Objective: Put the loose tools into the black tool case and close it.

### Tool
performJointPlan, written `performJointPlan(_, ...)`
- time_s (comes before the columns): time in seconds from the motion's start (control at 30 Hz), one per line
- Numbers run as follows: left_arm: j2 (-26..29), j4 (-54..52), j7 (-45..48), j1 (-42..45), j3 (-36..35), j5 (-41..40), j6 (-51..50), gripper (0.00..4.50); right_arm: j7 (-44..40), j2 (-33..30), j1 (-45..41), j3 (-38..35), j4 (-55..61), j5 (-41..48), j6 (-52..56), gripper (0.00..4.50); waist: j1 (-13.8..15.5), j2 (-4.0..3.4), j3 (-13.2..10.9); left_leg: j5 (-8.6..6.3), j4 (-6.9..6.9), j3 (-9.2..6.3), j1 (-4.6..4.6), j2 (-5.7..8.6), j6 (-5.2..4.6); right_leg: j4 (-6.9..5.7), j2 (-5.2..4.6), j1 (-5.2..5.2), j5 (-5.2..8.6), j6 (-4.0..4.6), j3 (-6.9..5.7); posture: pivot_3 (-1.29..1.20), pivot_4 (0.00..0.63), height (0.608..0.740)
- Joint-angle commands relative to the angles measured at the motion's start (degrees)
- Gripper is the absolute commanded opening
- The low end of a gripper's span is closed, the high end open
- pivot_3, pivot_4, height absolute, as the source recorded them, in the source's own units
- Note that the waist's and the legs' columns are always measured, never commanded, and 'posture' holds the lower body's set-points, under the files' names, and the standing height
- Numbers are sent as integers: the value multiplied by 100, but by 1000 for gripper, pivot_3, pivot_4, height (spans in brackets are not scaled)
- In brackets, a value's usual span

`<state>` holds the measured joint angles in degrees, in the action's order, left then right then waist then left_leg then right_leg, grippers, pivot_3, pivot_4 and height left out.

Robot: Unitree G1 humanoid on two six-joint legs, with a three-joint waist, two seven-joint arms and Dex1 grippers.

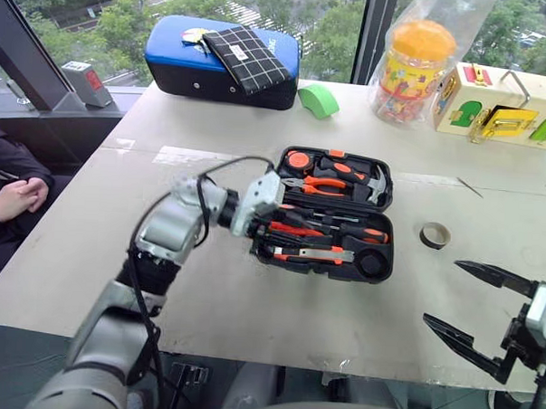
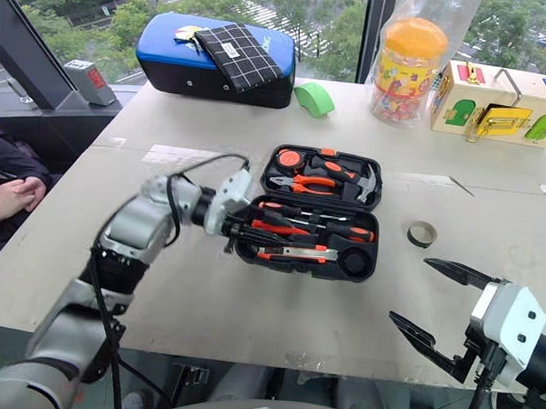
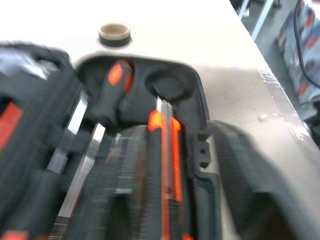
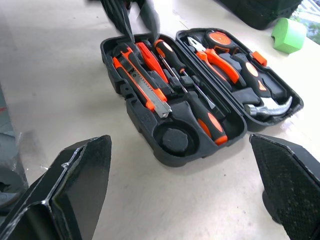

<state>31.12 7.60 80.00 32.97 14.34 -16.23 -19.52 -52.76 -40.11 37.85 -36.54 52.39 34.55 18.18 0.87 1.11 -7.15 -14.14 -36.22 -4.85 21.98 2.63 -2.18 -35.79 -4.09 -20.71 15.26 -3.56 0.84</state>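
Open flat black plastic tool case (image 1: 331, 216) sat mid-counter, left gripper (image 1: 261, 224) at its near-left end, jaws unreadable, right gripper (image 1: 472, 313) jaws spread idle; small dark tape roll (image 1: 434, 235) probably next.

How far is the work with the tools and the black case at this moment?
Mostly done: the screwdrivers and the utility knife lie in their slots in the black tool case. In hand: the left gripper is at the case's left end, over the tools. Left: the tape roll sits on the table, its round slot is empty, and the case is open. The right gripper waits open.
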Motion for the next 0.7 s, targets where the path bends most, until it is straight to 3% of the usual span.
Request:
performJointPlan(0.03, -92, -101, -686, -227, 140, 503, 337, 229, 10, -14, 34, -115, 89, 68, -25, 4500, 8, 0, 1, 0, 0, -2, 0, 0, 0, 0, 0, 0, 0, 0, -1, 0, 150, 740)
performJointPlan(0.07, -135, 76, -874, -266, 260, 716, 385, 12, 0, -11, 47, -124, 86, 66, -29, 4500, 17, 0, 1, 0, 0, -2, 0, 0, 0, 0, -2, 0, 0, 0, -1, 0, 150, 740)
performJointPlan(0.27, -189, 785, -1153, -265, 934, 1543, 823, 12, 73, 0, 59, -52, 168, 61, 12, 4500, 140, -1, 51, -1, -3, 6, -6, 7, 0, 3, -16, 8, 11, 19, 8, 0, 150, 740)
performJointPlan(0.5, -186, 1107, -1077, -95, 1300, 1962, 1025, 12, 77, 2, 75, 10, 194, 60, 12, 4500, 159, -28, 128, -1, -4, 7, -7, 7, 0, 2, -24, 11, 14, 23, 10, 0, 150, 740)
performJointPlan(0.7, -20, 1629, -1173, 24, 1506, 2492, 2588, 12, 122, 21, 76, 156, 226, 17, -8, 4500, 149, -40, 146, -1, -4, 7, -8, 5, 0, 2, -25, 11, 14, 23, 11, 0, 150, 740)
